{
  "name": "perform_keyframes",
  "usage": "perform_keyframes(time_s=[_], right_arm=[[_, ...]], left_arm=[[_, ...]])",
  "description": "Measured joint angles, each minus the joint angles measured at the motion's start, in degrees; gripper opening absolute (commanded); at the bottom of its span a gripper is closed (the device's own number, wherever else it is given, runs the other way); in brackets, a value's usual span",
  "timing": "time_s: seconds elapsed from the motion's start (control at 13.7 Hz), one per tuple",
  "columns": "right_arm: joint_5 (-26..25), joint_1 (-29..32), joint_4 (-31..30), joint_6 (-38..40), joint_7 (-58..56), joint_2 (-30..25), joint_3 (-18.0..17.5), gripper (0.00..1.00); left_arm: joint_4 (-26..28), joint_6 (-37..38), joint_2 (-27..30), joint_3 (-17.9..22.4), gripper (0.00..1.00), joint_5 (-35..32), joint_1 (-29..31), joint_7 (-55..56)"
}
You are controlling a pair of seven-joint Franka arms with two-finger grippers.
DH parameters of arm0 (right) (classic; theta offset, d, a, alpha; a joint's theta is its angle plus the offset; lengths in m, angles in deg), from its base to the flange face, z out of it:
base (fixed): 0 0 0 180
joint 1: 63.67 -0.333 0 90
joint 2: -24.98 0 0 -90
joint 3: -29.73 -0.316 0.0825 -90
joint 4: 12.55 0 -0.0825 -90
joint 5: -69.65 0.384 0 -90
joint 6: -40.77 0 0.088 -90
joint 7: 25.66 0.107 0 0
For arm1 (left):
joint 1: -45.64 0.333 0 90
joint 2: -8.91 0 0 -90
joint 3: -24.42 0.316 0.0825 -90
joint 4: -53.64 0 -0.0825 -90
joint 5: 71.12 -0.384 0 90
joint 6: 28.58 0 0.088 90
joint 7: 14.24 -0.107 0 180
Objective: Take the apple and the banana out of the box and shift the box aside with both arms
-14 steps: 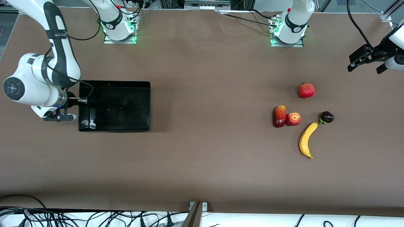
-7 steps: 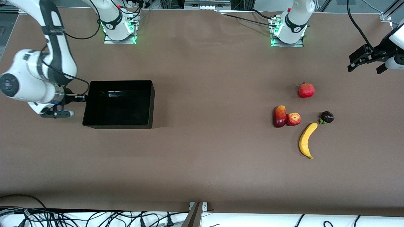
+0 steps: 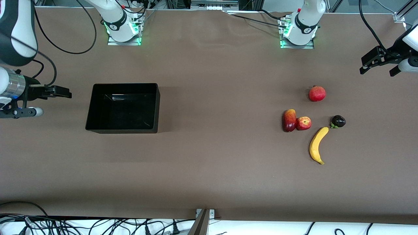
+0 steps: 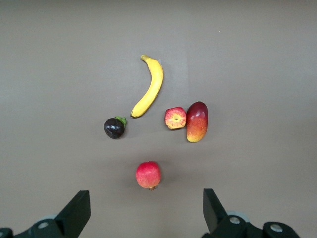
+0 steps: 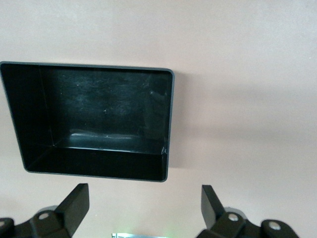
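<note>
A brown table (image 3: 209,169) carries the banana (image 3: 317,144) nearest the front camera, then the apple (image 3: 303,123) touching a dark-red oblong fruit (image 3: 289,120), all toward the left arm's end. The empty black box (image 3: 122,108) sits toward the right arm's end. The right gripper (image 3: 60,92) hangs beside it, jaws wide, holding nothing. The left gripper (image 3: 370,62) waits above the table's end, open and empty

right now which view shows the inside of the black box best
The right wrist view: the box fills much of the picture, showing its bare floor and inner walls, with nothing in it. The front view shows the whole box on the table toward the right arm's end, but smaller and darker inside. The left wrist view shows only fruit, no box.
</note>
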Motion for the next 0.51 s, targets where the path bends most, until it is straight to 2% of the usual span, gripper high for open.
perform_keyframes(time_s=[0.07, 0.22, 0.36, 0.51], right_arm=[[-1.7, 4.5, -0.6, 0.0, 1.9, -1.2, -5.8, 1.0], [-3.4, 11.4, -4.3, -3.3, 2.8, -4.4, -13.3, 1.0], [-3.5, 14.8, -7.8, -5.7, 2.8, -7.7, -15.8, 1.0], [-3.5, 15.5, -8.2, -6.7, 2.8, -10.1, -15.9, 1.0]], left_arm=[[0.0, 0.0, 0.0, 0.0, 1.0, 0.0, 0.0, 0.0], [0.0, 0.0, 0.0, 0.0, 1.0, 0.0, 0.0, 0.0], [0.0, 0.0, 0.0, 0.0, 1.0, 0.0, 0.0, 0.0], [0.0, 0.0, 0.0, 0.0, 1.0, 0.0, 0.0, 0.0]])
